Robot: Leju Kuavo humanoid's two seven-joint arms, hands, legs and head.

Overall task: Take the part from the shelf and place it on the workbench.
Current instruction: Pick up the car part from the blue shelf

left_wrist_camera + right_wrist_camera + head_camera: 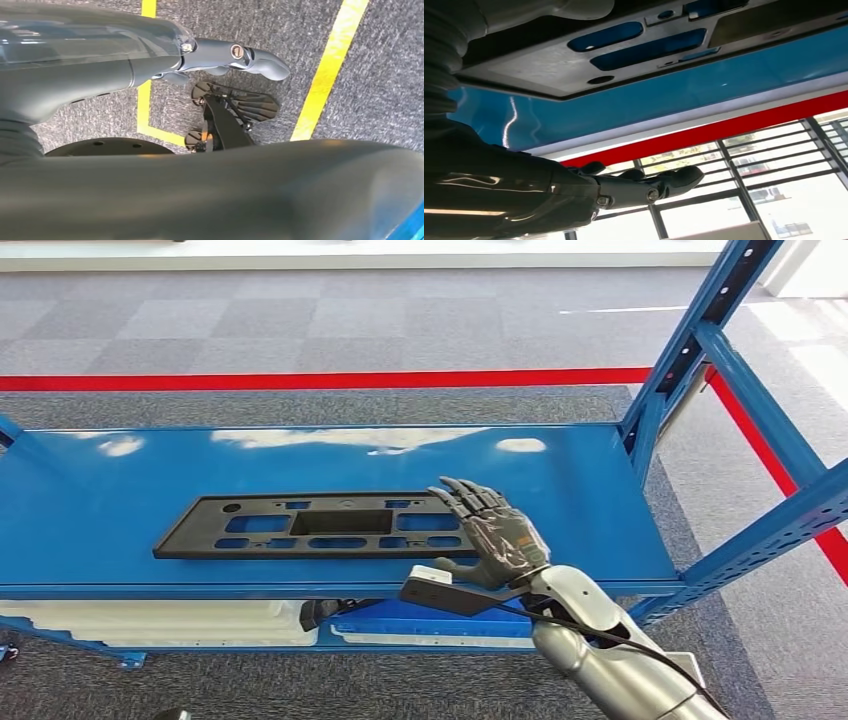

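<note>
Black slotted part [320, 525] lying flat on the blue shelf [100, 490], near its front edge. Right hand [495, 535], fingers extended and spread, held over the part's right end; the right wrist view shows its fingers [674, 180] clear of the part. Left hand [235, 57], in the left wrist view, hangs above grey carpet [380, 65] with yellow lines [327, 70], fingers apart, holding nothing.

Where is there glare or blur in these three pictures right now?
Head view: sharp, with white glare patches on the blue shelf behind the black part. Left wrist view: the left robot hand and the arm cover close to the lens are soft. Right wrist view: bright windows backlight the right robot hand.
</note>
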